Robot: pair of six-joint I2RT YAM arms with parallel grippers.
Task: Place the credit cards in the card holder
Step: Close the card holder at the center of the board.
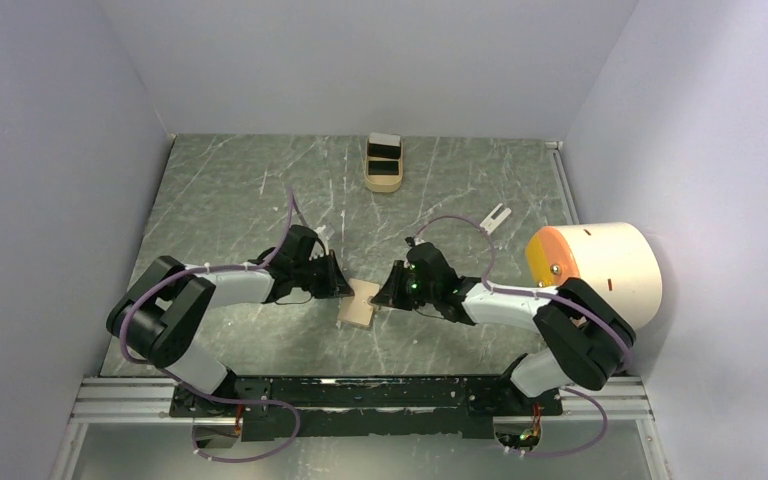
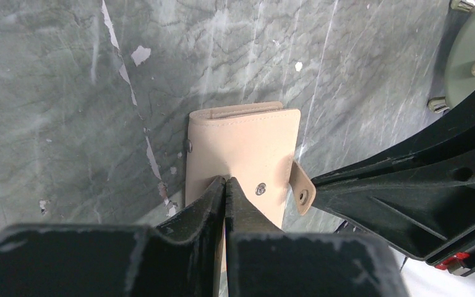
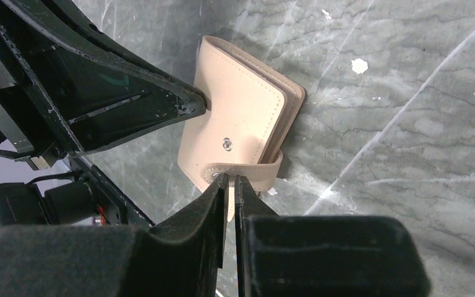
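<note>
The folded card holder [image 2: 244, 142] lies on the surface [image 1: 240, 190] between the arms, near their tips. The left claw [image 2: 226, 182] is pressed together on its left edge, probably to pin it steady, while the right claw [image 3: 230, 179] pushes against the closing tab [image 3: 247, 170], which is off its stud, likely to push it closed. The cards [image 1: 384, 152] sit well apart in a tan tray [image 1: 384, 185] at the far side. Counted: one card holder, two claws, one tray, and seemingly three cards, one pale and two black, though too small to be sure.
</note>
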